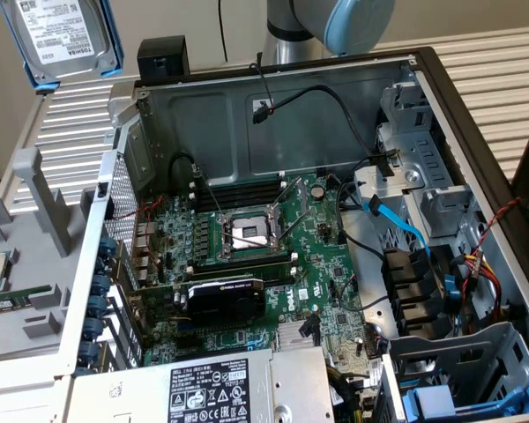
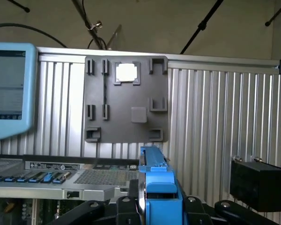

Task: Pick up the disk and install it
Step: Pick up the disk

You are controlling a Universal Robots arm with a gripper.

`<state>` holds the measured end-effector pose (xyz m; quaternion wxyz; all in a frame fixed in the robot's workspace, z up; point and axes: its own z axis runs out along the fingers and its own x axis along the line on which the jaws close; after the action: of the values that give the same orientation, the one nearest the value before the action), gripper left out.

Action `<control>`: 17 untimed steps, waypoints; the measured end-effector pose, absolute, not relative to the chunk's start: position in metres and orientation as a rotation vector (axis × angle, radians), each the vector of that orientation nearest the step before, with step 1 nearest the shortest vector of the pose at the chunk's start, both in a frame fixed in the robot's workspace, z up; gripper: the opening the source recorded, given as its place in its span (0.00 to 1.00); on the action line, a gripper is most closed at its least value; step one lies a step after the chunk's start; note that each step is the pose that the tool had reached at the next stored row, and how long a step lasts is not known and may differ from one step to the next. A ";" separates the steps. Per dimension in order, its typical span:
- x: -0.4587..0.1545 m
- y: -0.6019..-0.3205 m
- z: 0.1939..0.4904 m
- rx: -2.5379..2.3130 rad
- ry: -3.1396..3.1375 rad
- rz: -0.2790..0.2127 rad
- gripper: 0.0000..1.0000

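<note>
We are watching the black hand point(image 2: 159, 208) gripping the silver-grey rectangular metal disk in its blue plastic carrier point(image 1: 66, 40), jaws partway closed on the carrier's edge, disk hanging clear of the ribbed metal table point(image 1: 485, 66), at the exterior view's upper left, beside the open grey computer case point(image 1: 247, 115)

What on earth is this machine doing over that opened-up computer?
A robot arm has its claw clamped on the disk, a hard drive in a blue carrier. The disk is held up in the air at the exterior view's upper left, outside the open computer case. It is not yet installed.
</note>
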<state>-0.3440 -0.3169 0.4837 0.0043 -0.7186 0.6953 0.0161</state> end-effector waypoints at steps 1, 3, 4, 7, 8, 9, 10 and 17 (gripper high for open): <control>-0.343 -0.319 0.484 -2.251 2.178 0.051 0.37; -0.340 -0.322 0.484 -2.252 2.179 0.053 0.37; -0.338 -0.324 0.484 -2.253 2.180 0.054 0.37; -0.338 -0.324 0.484 -2.253 2.180 0.054 0.37; -0.338 -0.324 0.484 -2.253 2.180 0.054 0.37; -0.338 -0.324 0.484 -2.253 2.180 0.054 0.37; -0.337 -0.324 0.484 -2.253 2.180 0.055 0.37; -0.314 -0.329 0.484 -2.258 2.185 0.066 0.37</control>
<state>-0.3140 -0.3294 0.4836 -0.0004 -0.7185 0.6952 0.0210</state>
